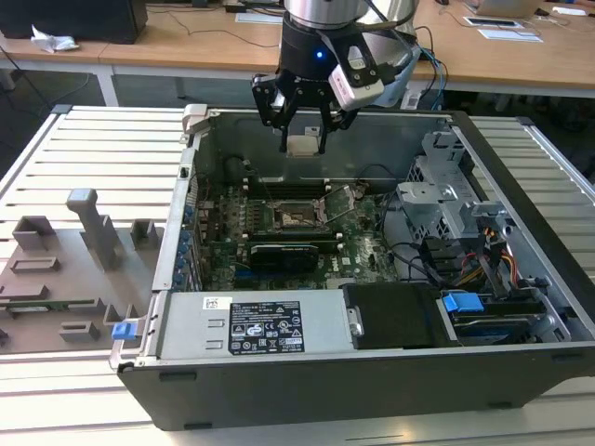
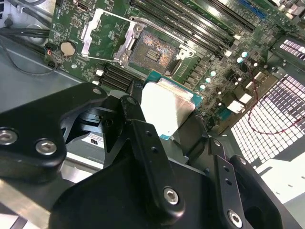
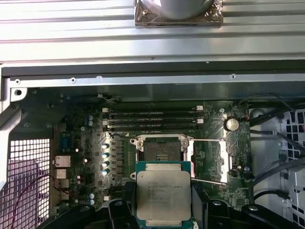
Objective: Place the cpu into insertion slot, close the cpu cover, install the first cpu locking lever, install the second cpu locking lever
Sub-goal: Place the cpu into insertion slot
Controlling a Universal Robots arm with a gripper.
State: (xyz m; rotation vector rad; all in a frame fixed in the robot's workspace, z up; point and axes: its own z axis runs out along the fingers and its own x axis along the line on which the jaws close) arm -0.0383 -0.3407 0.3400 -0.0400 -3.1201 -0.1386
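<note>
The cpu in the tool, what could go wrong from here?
The cpu hangs in the tool, well clear of the open insertion slot; coming down tilted or off-centre, it might bend the exposed pins. It might also catch the cpu cover flipped open beside the slot.

Silvery-grey cpu; brownish insertion slot; green motherboard; black end effector.

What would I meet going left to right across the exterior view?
Grey fixture tray → insertion slot → metal drive cage.
</note>
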